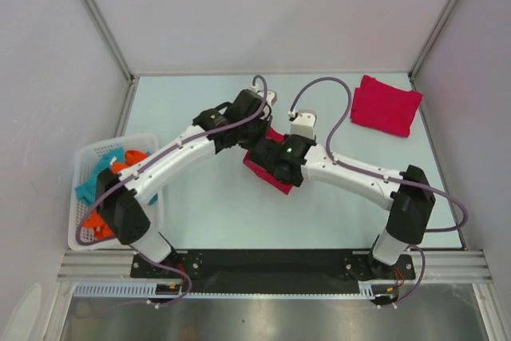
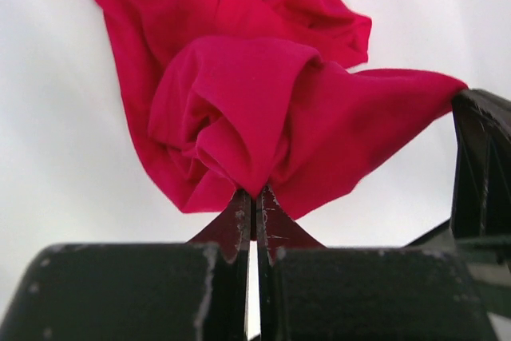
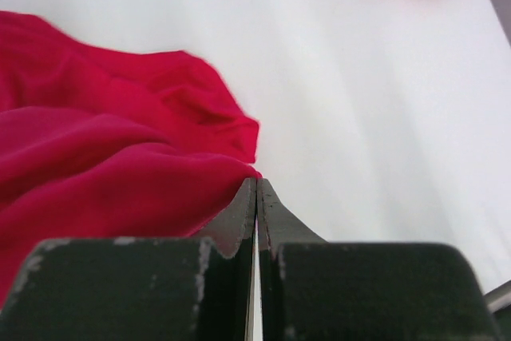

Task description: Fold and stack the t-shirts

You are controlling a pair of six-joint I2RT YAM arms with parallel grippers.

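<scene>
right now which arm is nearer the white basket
Left. The left arm passes over the basket's right edge; the right arm stands across the table, reaching in to the crumpled t-shirt at the centre.

walls [image 1: 271,5]: plain white | table [image 1: 207,213]: pale green | corner posts [image 1: 97,17]: metal

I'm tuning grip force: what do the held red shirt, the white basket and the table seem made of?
Red shirt: soft matte cloth, perhaps cotton; it bunches into loose folds. White basket: likely moulded plastic, judging by its thin lattice walls. Table: smooth, flat, pale sheet with little sheen; exact material unclear.
</scene>
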